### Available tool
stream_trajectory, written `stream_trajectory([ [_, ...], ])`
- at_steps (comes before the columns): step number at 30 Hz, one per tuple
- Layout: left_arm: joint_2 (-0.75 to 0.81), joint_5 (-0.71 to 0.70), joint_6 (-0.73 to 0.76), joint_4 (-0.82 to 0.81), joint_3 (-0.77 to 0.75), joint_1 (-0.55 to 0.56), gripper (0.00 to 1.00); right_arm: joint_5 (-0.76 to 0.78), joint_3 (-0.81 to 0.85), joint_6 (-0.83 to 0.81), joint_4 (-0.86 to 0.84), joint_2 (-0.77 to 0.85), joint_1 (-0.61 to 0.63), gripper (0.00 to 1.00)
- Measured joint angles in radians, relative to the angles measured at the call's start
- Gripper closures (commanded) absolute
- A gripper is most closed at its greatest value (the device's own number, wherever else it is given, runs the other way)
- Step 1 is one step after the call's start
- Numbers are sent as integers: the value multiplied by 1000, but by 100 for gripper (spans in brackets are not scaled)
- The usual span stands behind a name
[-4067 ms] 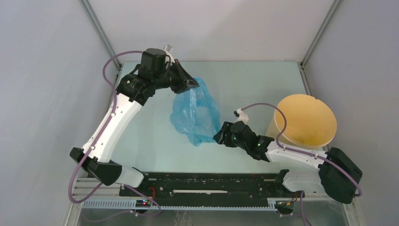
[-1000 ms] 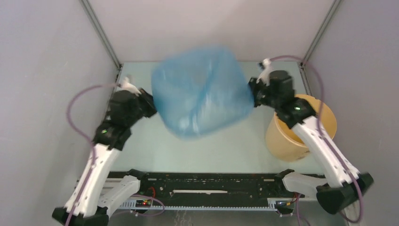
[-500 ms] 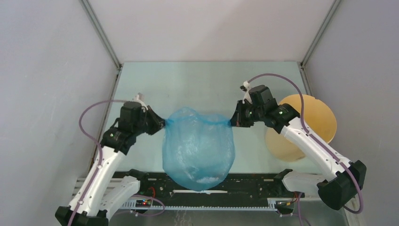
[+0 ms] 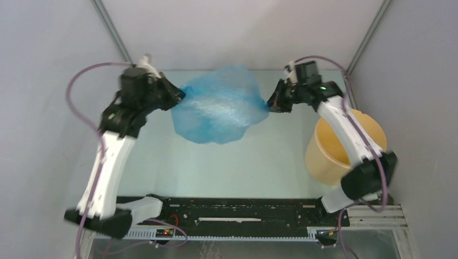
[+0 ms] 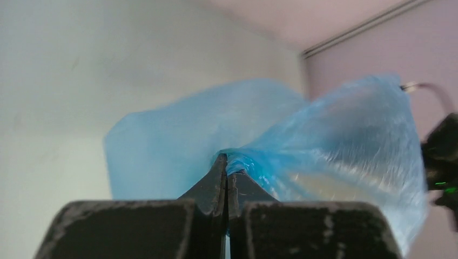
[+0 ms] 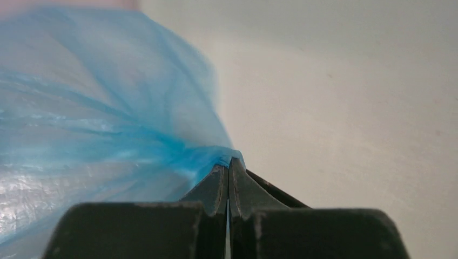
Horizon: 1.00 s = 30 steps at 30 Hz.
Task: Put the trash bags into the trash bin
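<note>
The light-blue trash bag point(image 4: 219, 108) billows over the far side of the table point(image 4: 243, 162), stretched between the two grippers. The left gripper point(image 4: 178, 95) is pressed together on a bunched bit of film at the bag's left edge — the right gripper point(image 4: 268, 104) pinches the right edge the same way. The tan trash bin point(image 4: 327, 156) stands upright at the right, nearer than the bag and apart from it, partly hidden by the right arm.
</note>
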<state>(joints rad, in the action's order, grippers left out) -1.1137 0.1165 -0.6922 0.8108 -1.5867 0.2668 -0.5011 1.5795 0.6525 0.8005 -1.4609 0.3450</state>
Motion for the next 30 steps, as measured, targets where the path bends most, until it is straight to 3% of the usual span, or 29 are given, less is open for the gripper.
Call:
stream_trajectory([
  [4,-198,-16,69,62,171,-13,100,-25,-77,-125,101,-237,28,100],
  [7,-249,-51,111,180,363,-13,100,-22,-161,-228,214,-291,126,100],
  [11,-97,-39,161,257,377,-14,100,-127,-118,-363,311,-232,270,100],
  [14,60,22,186,258,283,-14,100,-277,-34,-421,315,-142,308,100],
  [16,129,51,185,227,203,-14,100,-399,3,-401,254,-56,295,100],
  [18,184,62,166,163,138,-14,100,-509,-5,-288,76,34,255,100],
  [21,219,30,121,126,88,-15,100,-572,-83,-57,-226,100,159,100],
  [23,194,-10,89,117,72,-22,100,-570,-123,43,-318,94,72,100],
  [27,60,-11,50,118,52,-40,100,-478,-126,70,-247,-43,-63,100],
  [30,-7,37,36,73,77,-41,100,-333,-39,-43,-16,-182,-84,100],
])
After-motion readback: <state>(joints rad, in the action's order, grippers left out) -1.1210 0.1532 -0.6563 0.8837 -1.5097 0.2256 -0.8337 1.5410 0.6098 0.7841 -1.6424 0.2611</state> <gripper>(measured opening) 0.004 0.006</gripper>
